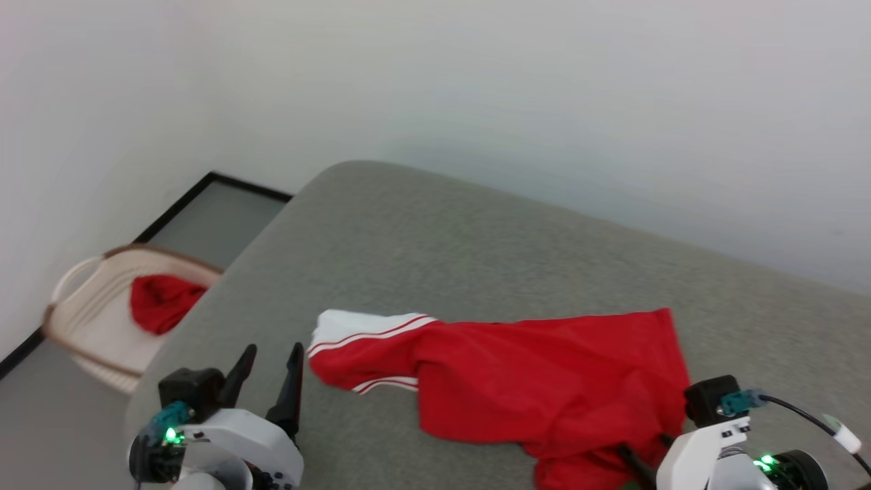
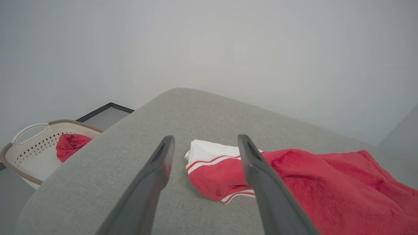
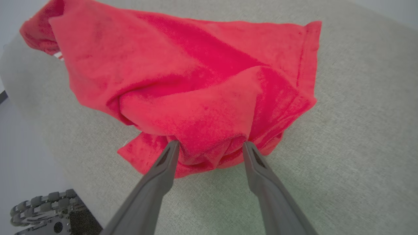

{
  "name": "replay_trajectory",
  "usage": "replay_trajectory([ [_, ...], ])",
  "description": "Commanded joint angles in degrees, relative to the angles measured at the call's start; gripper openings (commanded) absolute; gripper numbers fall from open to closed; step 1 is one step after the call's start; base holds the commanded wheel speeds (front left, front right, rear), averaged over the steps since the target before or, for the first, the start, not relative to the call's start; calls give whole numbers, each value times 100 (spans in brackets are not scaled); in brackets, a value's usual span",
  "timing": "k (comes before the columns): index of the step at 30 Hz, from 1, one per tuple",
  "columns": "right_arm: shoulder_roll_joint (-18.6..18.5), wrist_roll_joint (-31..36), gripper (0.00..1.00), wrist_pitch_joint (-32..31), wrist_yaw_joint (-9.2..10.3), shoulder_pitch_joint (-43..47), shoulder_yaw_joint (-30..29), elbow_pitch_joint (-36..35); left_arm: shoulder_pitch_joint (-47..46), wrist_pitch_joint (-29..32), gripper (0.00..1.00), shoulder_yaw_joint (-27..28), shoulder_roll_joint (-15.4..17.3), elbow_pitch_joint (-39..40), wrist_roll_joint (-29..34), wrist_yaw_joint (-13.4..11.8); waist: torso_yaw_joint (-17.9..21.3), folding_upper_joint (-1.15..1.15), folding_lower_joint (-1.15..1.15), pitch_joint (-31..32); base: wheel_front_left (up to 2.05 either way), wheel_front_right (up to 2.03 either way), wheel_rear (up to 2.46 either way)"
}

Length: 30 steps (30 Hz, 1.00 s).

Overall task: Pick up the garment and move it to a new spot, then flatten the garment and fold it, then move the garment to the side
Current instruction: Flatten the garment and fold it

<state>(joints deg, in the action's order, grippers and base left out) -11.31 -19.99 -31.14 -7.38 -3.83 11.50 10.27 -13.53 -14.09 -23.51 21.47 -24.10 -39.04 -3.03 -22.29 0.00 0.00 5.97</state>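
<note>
The garment (image 1: 531, 388) lies crumpled on the grey fabric surface (image 1: 442, 238), across the lower centre and lower right of the head view.

Left gripper (image 1: 273, 350): lower left of the head view, fingers spread and holding nothing. The garment's white sleeve is just to the right of it, not touching. In the left wrist view the sleeve end appears between the two fingers, lower in the frame than their tips.

Right gripper (image 3: 210, 145): lower right of the head view, at the garment's lower right end. In the right wrist view its fingers are spread. A bunched fold of red cloth fills the gap between the tips, and both tips touch the fold's edges.

Garment appearance: red body, heavily wrinkled and folded over itself. One white sleeve with red and white stripe trim points to the left of the head view. A hemmed edge shows at the upper right of the right wrist view.

A pale basket (image 1: 75, 272) holding a red cloth (image 1: 160, 303) stands at the left edge of the head view, off the surface.
</note>
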Motion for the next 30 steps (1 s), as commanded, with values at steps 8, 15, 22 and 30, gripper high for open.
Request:
replay_trajectory([
  [8,55,388,52,-259,-22,-429,70,779,-119,-106,100,149,-169,-215,386,-94,-588,0,0,-308,0,0,0],
  [15,26,347,0,-190,-22,-721,51,1153,169,-108,100,672,-331,-59,807,-54,-590,0,0,-307,0,0,0],
  [22,-154,32,0,-573,-22,-923,-2,877,661,-110,100,1316,-566,-15,1226,111,-524,0,0,-215,0,0,0],
  [30,-590,-50,0,-590,-22,-1640,-200,659,873,-110,100,1857,-938,48,1631,369,-545,0,0,-266,0,0,0],
])
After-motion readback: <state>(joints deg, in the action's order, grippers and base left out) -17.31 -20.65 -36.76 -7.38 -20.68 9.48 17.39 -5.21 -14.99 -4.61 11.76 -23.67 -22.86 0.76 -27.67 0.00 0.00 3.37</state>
